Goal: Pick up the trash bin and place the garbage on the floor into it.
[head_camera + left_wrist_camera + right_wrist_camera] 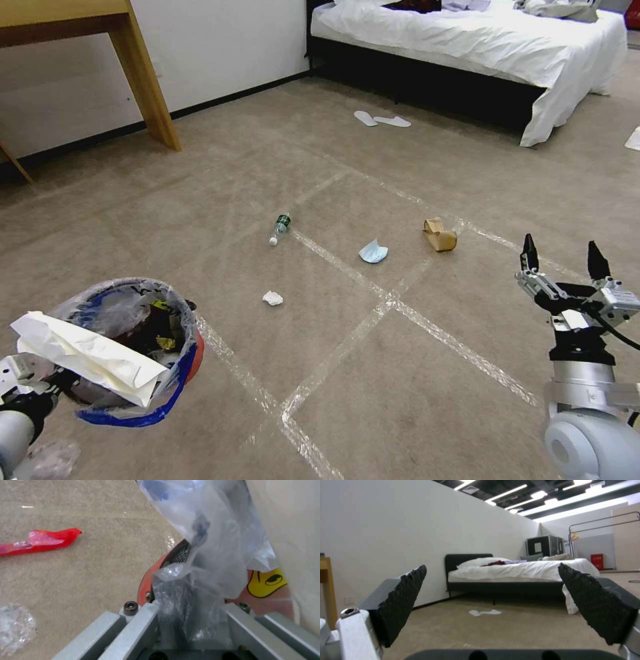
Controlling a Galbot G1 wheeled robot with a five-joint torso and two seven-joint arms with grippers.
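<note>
**Left hand holds the bin, right hand waits wide open**

Left hand [186,620] grips the rim of the bin [192,357] through its crinkly clear liner [213,555]; in the left wrist view the plastic is bunched between the grey finger bars, with the red wall just behind. In the head view the bin hangs at about 8 o'clock, lifted off the floor [400,400], its bag edged in blue and already holding white paper [87,357] and dark and yellow scraps.

Right hand [563,257] is up at about 4 o'clock, its two black fingers [403,600] spread wide with nothing between them, pointing toward the bed [480,40].

Out on the carpet, inside the taped grid, garbage lies loose:
- a white tissue [272,298] near the centre, just past the bin at 10 o'clock from the tape crossing;
- a small green-labelled bottle [280,227] farther out at about 11 o'clock;
- a blue mask [373,252] at about 12 o'clock;
- a brown paper bag [439,235] at about 1 o'clock, beside a tape line.

The left wrist view also shows a red wrapper [40,541] and a crumple of clear film [15,625] on the carpet beside the bin.

Two white slippers [382,120] lie by the bed at 12 o'clock, and a wooden table leg [143,73] stands at 10 o'clock by the wall.
</note>
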